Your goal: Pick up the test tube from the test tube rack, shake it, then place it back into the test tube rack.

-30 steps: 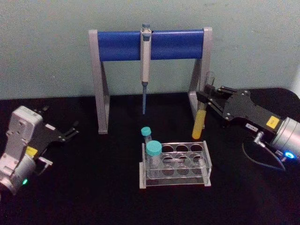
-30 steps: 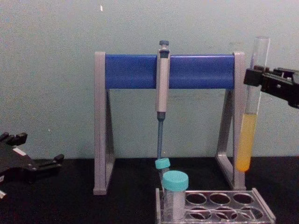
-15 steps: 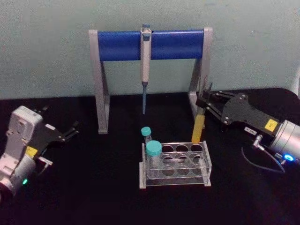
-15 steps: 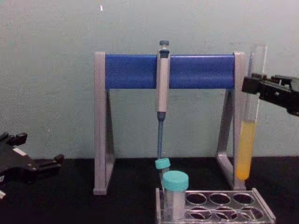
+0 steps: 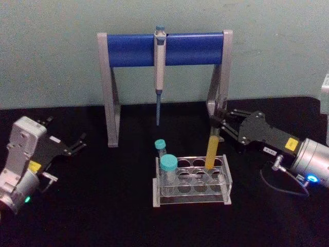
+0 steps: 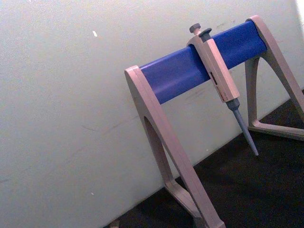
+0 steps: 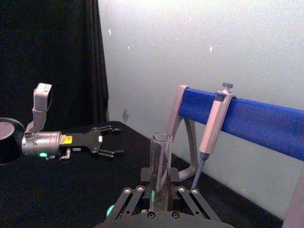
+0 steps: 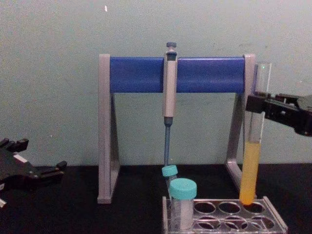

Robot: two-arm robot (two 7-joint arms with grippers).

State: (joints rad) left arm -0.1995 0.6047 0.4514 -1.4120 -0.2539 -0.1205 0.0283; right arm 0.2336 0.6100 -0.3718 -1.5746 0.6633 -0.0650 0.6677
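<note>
The test tube (image 5: pixel 213 149) is clear glass, upright, with yellow-orange liquid in its lower part. My right gripper (image 5: pixel 219 122) is shut on its upper part. In the chest view the test tube (image 8: pixel 251 161) hangs with its round bottom at the mouth of the back right hole of the test tube rack (image 8: pixel 229 217), and my right gripper (image 8: pixel 257 104) reaches in from the right. The clear test tube rack (image 5: pixel 191 198) lies at the table's middle. The right wrist view has the test tube (image 7: pixel 160 164) standing between the fingers. My left gripper (image 5: pixel 78 143) rests open at the left, holding nothing.
A wide teal-capped tube (image 5: pixel 168 170) and a thin teal-capped tube (image 5: pixel 161 147) stand at the rack's left end. Behind the rack is the grey-and-blue pipette stand (image 5: pixel 133 50) with a pipette (image 5: pixel 159 72) hanging from it. The wall is close behind.
My right gripper has moved down and to the left with the test tube, bringing its bottom from beside the stand's right leg down to the rack's back right hole. The left arm is still.
</note>
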